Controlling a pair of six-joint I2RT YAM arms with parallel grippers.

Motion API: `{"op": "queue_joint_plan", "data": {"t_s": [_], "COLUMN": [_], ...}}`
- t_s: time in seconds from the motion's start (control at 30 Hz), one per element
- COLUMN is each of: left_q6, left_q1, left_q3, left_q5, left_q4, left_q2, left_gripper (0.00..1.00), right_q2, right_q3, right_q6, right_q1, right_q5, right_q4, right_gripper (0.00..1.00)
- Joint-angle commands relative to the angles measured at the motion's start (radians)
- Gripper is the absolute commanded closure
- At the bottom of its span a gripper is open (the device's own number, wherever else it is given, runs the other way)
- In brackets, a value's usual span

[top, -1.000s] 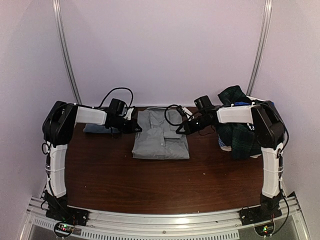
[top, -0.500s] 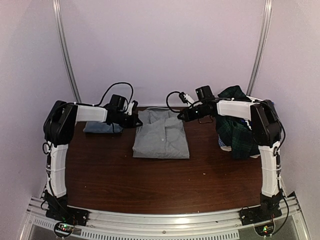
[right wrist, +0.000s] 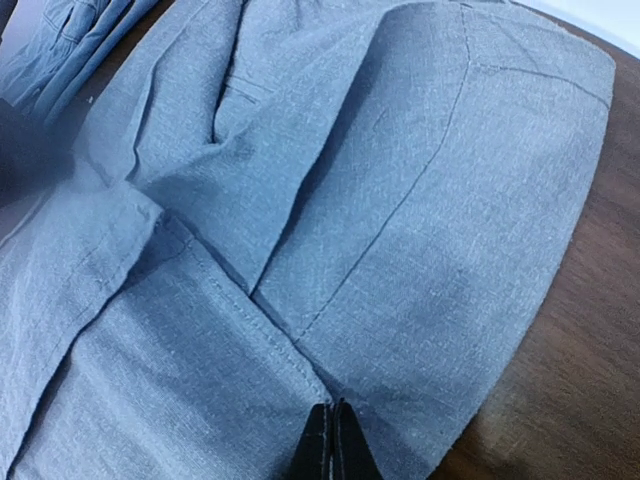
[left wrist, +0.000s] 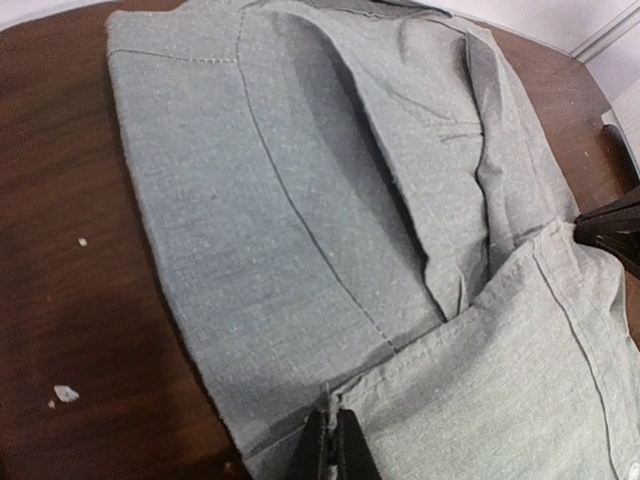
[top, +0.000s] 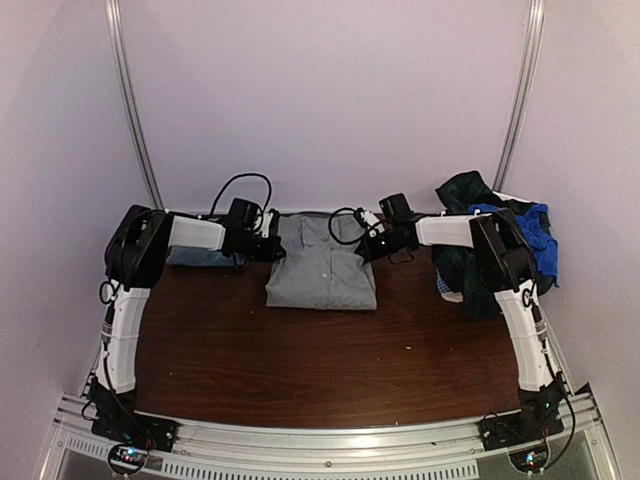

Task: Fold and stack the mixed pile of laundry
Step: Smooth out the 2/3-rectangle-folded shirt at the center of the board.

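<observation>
A grey button shirt [top: 320,268] lies folded flat in the middle of the far half of the table. My left gripper [top: 272,243] is shut on a pinch of its left edge, seen close in the left wrist view [left wrist: 335,440] on the shirt [left wrist: 300,200]. My right gripper [top: 366,248] is shut on its right edge, at a fold seam [right wrist: 333,440] of the shirt [right wrist: 430,180]. The mixed laundry pile [top: 478,280], dark plaid with a bright blue piece [top: 532,235], is heaped at the far right behind my right arm.
A small flat stack of folded blue-grey garments [top: 195,257] lies at the far left under my left arm; it also shows in the right wrist view [right wrist: 60,50]. The brown table [top: 320,360] ends at a metal rail at the near edge. Walls close in at the back, left and right.
Both grippers rose toward the shirt's far end, then came back down on its side edges. The shirt's near edge has drawn slightly back. My right arm swung aside, uncovering the blue piece.
</observation>
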Motion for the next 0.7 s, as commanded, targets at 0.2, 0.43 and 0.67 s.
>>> {"op": "queue_joint_plan", "data": {"t_s": [0.2, 0.43, 0.67], "left_q6": [0.08, 0.016, -0.078], "left_q1": [0.003, 0.002, -0.035], "left_q3": [0.106, -0.169, -0.53], "left_q5": [-0.062, 0.042, 0.275], "left_q4": [-0.093, 0.004, 0.179], "left_q2": [-0.066, -0.386, -0.574], "left_gripper": [0.57, 0.3, 0.2], "right_q2": [-0.137, -0.435, -0.566], "right_q3": [0.009, -0.196, -0.499], "right_q6": [0.019, 0.151, 0.336], "right_q1": [-0.006, -0.001, 0.095], "right_q5": [0.085, -0.116, -0.316], "right_q4": [-0.026, 0.04, 0.221], "right_gripper": [0.47, 0.31, 0.29]}}
